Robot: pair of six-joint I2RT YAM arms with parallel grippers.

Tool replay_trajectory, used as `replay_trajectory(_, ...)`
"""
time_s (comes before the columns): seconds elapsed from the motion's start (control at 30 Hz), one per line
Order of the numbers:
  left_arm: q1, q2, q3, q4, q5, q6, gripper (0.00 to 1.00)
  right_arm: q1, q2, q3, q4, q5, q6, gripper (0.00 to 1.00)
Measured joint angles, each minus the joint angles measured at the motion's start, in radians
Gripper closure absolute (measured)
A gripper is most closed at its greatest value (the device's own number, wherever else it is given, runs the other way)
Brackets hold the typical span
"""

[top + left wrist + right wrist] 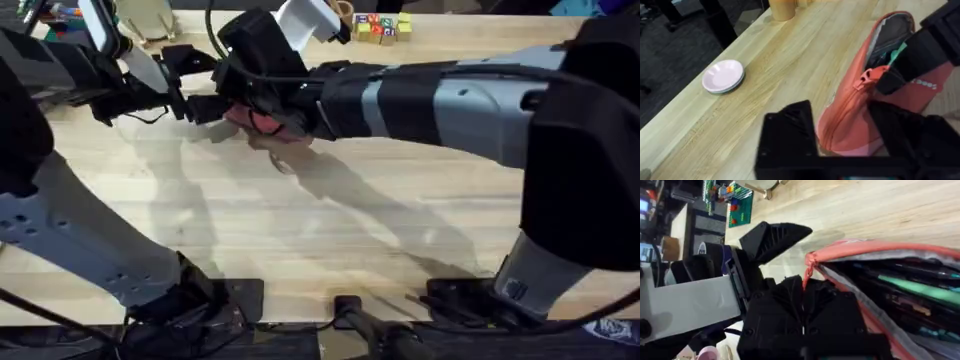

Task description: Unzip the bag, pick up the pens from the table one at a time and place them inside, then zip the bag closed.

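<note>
Looked like the zip-up step: the bag (860,107) sat on the table (300,230) with the pens (920,287) inside, right gripper (805,287) pinching the zipper pull, left gripper's (840,135) state I couldn't tell, next up a steady pull along the zipper.

coral bag (860,110) unzipped, pens (920,287) inside.

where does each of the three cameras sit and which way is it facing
Overhead: above the arm bases, looking down and forward at the light wooden table; both arms show.
Left wrist: on the left arm, facing the coral-pink fabric pouch and a small pink plate; own fingers below.
Right wrist: on the right arm, looking into the open pouch at a light-green pen.
All share the pouch.
</note>
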Motion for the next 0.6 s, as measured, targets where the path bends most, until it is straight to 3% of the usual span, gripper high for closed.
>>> replay_trajectory(0.17, 0.000, 0.000, 0.000, -0.002, -0.001, -0.002, 0.647, 0.000, 0.000, 0.000, 0.000, 0.000, 0.000, 0.971)
replay_trajectory(0.2, 0.000, 0.000, 0.000, -0.004, -0.001, -0.003, 0.771, 0.000, 0.000, 0.000, 0.000, 0.000, 0.000, 0.971)
replay_trajectory(0.27, -0.001, 0.000, 0.000, -0.005, -0.002, -0.001, 0.928, 0.000, 0.000, 0.000, -0.001, 0.000, 0.000, 0.971)
replay_trajectory(0.6, -0.004, 0.000, 0.000, 0.003, -0.005, -0.003, 0.956, -0.020, 0.000, 0.000, -0.023, -0.001, 0.000, 0.971)
